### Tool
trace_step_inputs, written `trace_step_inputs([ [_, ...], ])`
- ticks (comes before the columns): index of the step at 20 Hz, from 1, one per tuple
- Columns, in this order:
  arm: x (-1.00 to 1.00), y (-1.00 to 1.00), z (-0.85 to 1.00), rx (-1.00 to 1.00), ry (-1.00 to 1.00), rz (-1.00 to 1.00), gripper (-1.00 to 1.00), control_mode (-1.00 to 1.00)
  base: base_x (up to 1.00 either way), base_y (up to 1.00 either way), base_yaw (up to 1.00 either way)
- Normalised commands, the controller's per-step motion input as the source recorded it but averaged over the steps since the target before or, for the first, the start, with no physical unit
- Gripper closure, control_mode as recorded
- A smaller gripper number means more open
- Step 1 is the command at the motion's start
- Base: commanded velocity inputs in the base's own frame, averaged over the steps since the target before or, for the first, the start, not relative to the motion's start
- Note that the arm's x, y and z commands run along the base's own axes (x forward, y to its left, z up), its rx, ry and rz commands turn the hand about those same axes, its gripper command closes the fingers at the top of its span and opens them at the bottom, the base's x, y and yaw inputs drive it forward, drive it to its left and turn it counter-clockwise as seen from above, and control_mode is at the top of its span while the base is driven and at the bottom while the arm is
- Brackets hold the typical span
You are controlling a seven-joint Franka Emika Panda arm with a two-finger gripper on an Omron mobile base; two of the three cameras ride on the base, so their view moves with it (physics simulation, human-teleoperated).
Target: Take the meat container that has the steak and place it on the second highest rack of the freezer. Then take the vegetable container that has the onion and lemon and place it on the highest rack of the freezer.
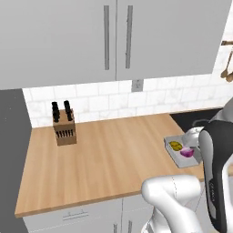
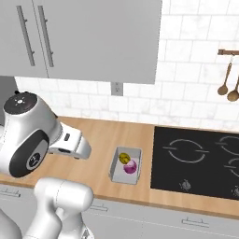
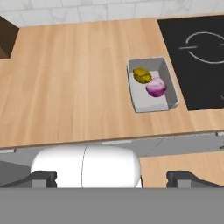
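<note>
The vegetable container (image 3: 148, 100) is a shallow grey tray on the wooden counter, just left of the cooktop. In it lie the yellow lemon (image 3: 142, 75) and the pinkish-purple onion (image 3: 156, 86). The same container (image 2: 117, 164) (image 1: 172, 148) shows in both base views, holding the lemon (image 2: 123, 158) and the onion (image 2: 130, 167). My gripper (image 3: 111, 179) hangs above the counter's front edge, well short of the container. It is open, its two dark fingertips (image 3: 43, 178) set wide apart with nothing between them. The meat container, the steak and the freezer's racks are out of view.
A wooden knife block (image 1: 63, 127) stands at the counter's back left. The black cooktop (image 2: 196, 158) adjoins the container's right side. Wall cabinets (image 1: 113, 36) hang over the counter, and spoons (image 2: 228, 79) hang on the tiled wall. A dark grey tall panel (image 1: 9, 159) borders the counter's left end.
</note>
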Motion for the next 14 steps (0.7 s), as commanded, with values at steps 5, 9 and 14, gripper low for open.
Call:
trace_step_inputs([
  [5,-0.06,-0.46,-0.01,0.07,0.02,-0.17,-1.0,-1.0,0.0,-0.02,-0.01],
  [9,0.0,-0.79,0.0,0.1,0.1,-0.35,-1.0,-1.0,0.0,0.0,0.0],
  [14,0.08,-0.62,-0.12,0.09,0.11,-0.35,-1.0,-1.0,0.0,0.0,0.0],
])
